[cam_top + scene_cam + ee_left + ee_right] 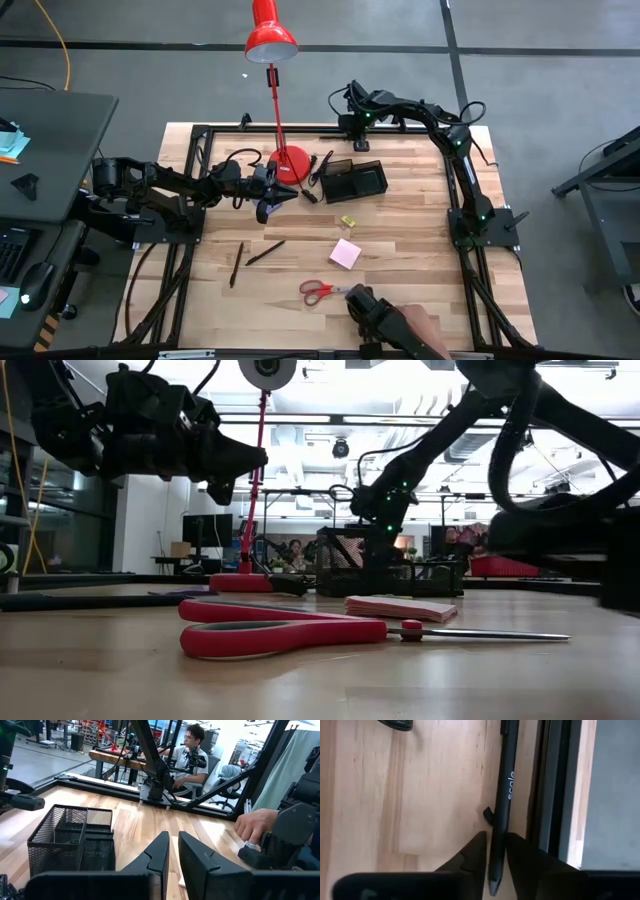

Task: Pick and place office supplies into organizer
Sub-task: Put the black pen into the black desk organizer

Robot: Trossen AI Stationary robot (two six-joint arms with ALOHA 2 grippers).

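A black pen lies on the wood at the table's far edge, beside the black frame rail. My right gripper points down over it, closing on it. My left gripper hovers level and shut, holding nothing, between the red lamp's base and the black mesh organizer. Red-handled scissors, a pink note pad, a yellow piece and two dark pens lie flat on the table. My right gripper is closing on the pen's barrel with its two fingers, close to the pointed tip end. The fingers come from above, pointing steeply down, one on each long side of the pen. The pen lies flat on the table along the frame rail.
The red desk lamp's round base stands left of the organizer, its stem rising to the head. More dark pens lie left of the pink note pad. A person's hand with a dark device rests at the near edge by the scissors.
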